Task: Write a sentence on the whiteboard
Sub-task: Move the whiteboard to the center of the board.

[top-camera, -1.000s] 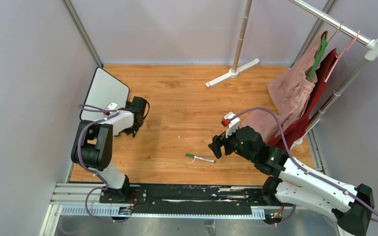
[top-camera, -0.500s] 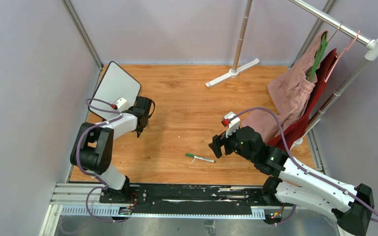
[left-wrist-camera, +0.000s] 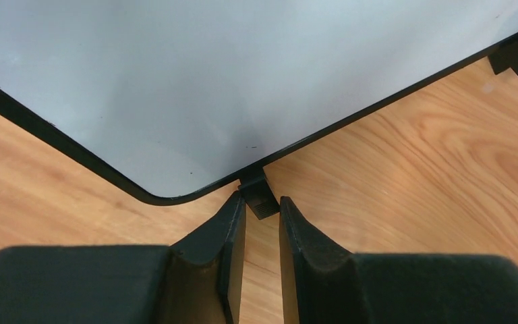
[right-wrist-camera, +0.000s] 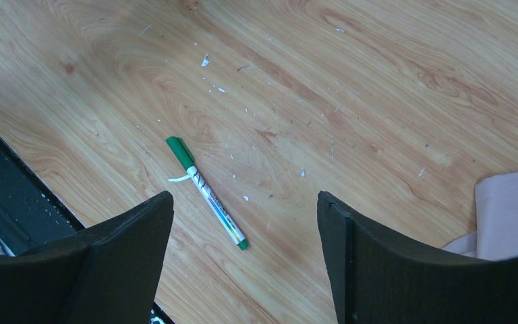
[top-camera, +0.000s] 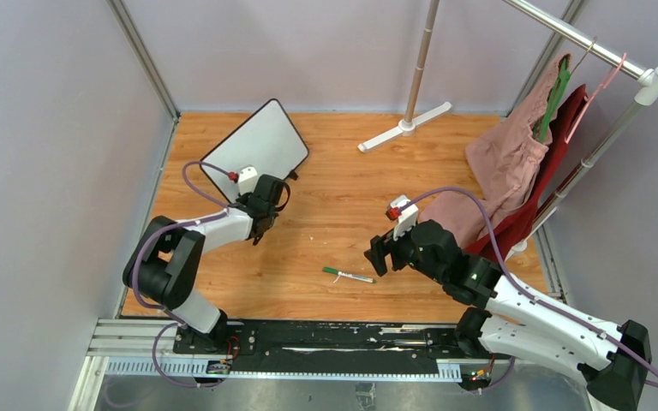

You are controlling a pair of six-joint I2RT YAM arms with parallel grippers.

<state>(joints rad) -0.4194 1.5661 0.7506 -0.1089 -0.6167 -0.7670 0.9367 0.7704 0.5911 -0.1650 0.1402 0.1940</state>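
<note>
The whiteboard lies at the back left of the wooden floor, its face blank; no green sentence shows on it. In the left wrist view its white face fills the top. My left gripper is shut on the board's small black foot at its near corner. A green-capped marker lies on the floor in front of my right gripper. In the right wrist view the marker lies between and beyond the jaws of my right gripper, which stand wide apart and empty.
A clothes rail at the back right holds pink and red garments on hangers. A white stand base sits at the back centre. Grey walls enclose the floor on three sides. A black rail runs along the near edge.
My left gripper has swung the whiteboard from the far left wall to the right, towards the middle, turning it as it went. The right arm and the marker have not moved.
</note>
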